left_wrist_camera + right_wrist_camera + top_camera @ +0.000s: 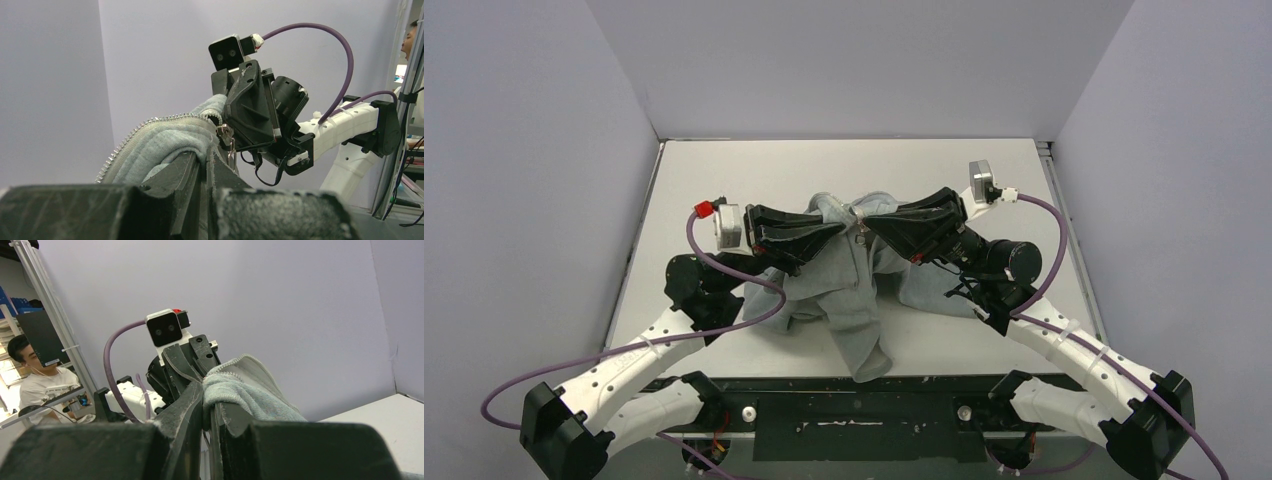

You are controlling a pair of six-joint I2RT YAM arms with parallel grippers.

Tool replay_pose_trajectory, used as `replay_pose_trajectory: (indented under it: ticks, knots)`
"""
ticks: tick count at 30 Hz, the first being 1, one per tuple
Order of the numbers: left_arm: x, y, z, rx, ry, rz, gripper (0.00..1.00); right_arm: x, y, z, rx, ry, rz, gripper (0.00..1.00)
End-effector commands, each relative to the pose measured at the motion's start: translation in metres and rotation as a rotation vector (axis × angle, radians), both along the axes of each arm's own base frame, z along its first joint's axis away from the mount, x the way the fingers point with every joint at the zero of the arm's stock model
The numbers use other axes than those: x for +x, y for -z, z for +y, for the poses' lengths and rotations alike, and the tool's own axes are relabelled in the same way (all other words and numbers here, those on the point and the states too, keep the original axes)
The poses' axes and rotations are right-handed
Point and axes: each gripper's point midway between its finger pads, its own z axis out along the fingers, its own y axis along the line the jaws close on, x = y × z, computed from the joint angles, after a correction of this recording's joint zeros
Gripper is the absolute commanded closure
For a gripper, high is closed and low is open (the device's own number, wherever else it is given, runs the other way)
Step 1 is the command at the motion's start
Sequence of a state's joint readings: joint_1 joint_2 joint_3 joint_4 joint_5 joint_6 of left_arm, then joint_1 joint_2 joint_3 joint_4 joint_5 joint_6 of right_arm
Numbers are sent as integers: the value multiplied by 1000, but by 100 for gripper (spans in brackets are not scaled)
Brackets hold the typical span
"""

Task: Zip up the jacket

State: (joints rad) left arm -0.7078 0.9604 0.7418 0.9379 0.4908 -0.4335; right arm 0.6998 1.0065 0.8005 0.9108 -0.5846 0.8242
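Note:
The light grey jacket (854,300) lies bunched at the table's middle, its upper part lifted off the surface. My left gripper (837,229) is shut on a fold of the jacket (165,140) beside the pale zipper teeth (131,136). The metal zipper slider (226,133) with its hanging pull sits just past my left fingertips. My right gripper (872,222) faces the left one and is shut on the jacket's edge (240,387). The two grippers nearly touch tip to tip. The lower zipper is hidden in the folds.
The white table (754,170) is enclosed by grey walls on three sides. A dark bar (854,405) runs along the near edge between the arm bases. A person (35,380) sits beyond the table's left side.

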Motion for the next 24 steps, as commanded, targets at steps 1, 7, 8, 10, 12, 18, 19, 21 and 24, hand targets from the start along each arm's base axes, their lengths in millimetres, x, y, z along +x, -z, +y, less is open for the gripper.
replay_pose_trajectory:
  ticks: [1,7,8,10,12,18,19,21,24]
  knots:
    - [-14,-24,5,-46,27,-86,100,-17,-39,-14,89,-4,-116,100]
    - [-15,-22,3,-37,38,-81,100,-17,-39,-13,87,-3,-116,100]
    - [-16,-22,3,-37,41,-83,100,-17,-39,-13,88,-2,-116,100]
    - [-16,-22,3,-36,42,-85,100,-16,-38,-14,89,2,-113,100]
    - [-16,-23,3,-38,42,-87,100,-15,-38,-14,90,6,-111,100]
    - [-18,-23,4,-39,43,-92,100,-14,-38,-15,93,12,-107,100]
    - [-18,-23,4,-37,44,-93,100,-15,-38,-15,94,13,-108,100]
    - [-18,-21,2,-27,50,-92,100,-14,-38,-15,92,15,-106,100]
    - [-18,-19,0,-12,58,-91,100,-14,-39,-15,94,14,-107,100]
